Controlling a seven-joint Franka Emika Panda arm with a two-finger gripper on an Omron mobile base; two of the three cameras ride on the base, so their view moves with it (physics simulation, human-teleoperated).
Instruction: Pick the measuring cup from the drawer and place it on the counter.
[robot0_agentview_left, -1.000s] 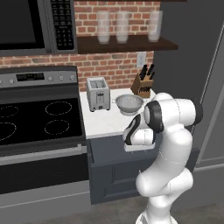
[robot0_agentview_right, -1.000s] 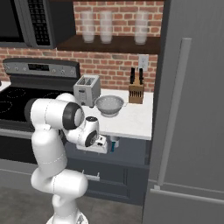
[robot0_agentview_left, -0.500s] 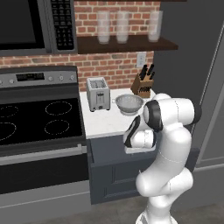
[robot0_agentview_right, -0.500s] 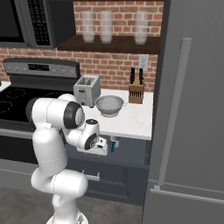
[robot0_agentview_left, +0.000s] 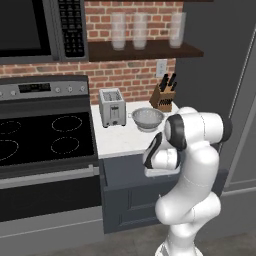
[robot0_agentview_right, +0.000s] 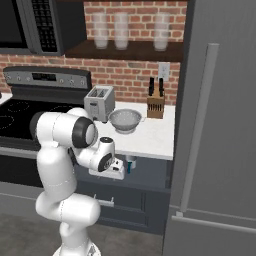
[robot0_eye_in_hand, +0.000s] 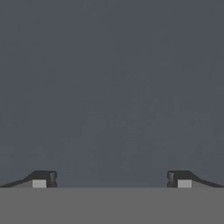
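The jaws are spread wide, with nothing between them; in the hand view the gripper (robot0_eye_in_hand: 112, 179) is faced squarely by a flat slate-grey surface, close up. In the right base view the gripper (robot0_agentview_right: 125, 169) is seen just under the counter (robot0_agentview_right: 150, 142) edge, at the drawer (robot0_agentview_right: 145, 175) front. A small teal-blue shape, taken to be the cup (robot0_agentview_right: 130, 164), is glimpsed just at 3 o'clock of the hand, under the counter lip; whether it is touched cannot be told.

The arm is folded: it rises from the base, bends at a high elbow, and the forearm is brought down and forward so that the hand is held low and level at drawer height. In the left base view the hand is seen below the wrist, but its fingers can't be made out.

On the counter, a colander (robot0_agentview_right: 124, 120) is set at 12 o'clock of the hand, a toaster (robot0_agentview_right: 99, 103) at 11 o'clock, a knife block (robot0_agentview_right: 156, 104) at 1 o'clock. A stove (robot0_agentview_left: 45, 137) is placed beside the counter.
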